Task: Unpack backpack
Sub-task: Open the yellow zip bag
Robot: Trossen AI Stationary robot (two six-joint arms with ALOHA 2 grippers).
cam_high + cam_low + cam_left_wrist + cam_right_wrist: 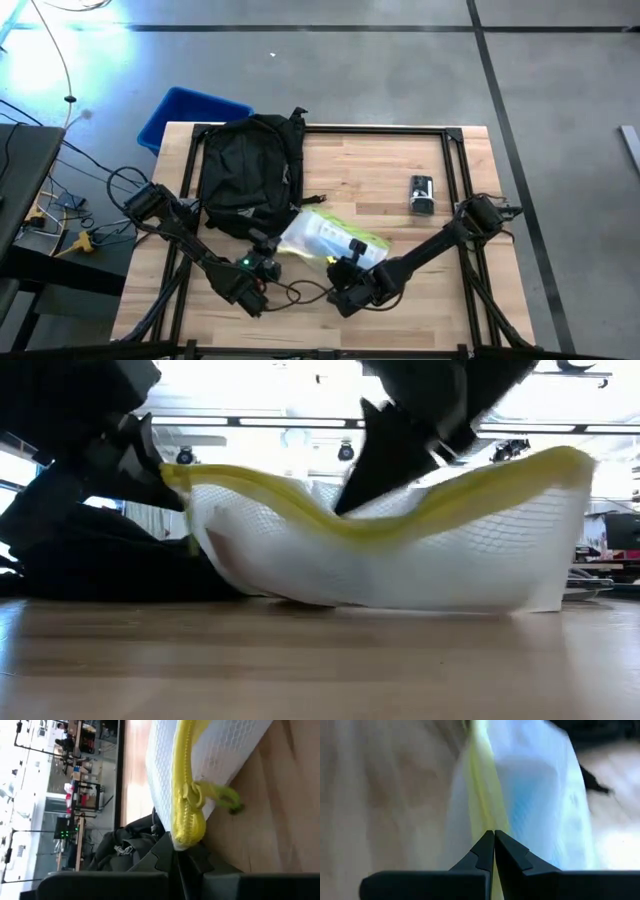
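The black backpack (250, 170) lies on the table's far left part, dark and slumped in the low view (90, 550). In front of it stands a white mesh pouch with a yellow zipper edge (325, 240) (400, 550), its bottom on the wood and the yellow edge sagging between its ends. My left gripper (268, 252) (176, 847) is shut on the pouch's left end. My right gripper (347, 266) (494, 834) is shut on nothing, just over the yellow edge nearer its middle. My left gripper pinches the end corner of the yellow zipper edge (187, 832) between both fingers, coming level from the table's left, along the zipper. The pouch stands upright with its bottom on the table (300, 598). My right gripper has its two closed, empty fingers just over the yellow zipper edge (487, 815), slanting down from the near right. In the low view the edge dips at that place (345, 520).
A blue bin (190, 115) stands off the table's far left corner, behind the backpack. A small black device (421, 194) lies on the right part of the table. A thin cable (300, 292) loops on the wood near the grippers. Bare wood shows on the far right.
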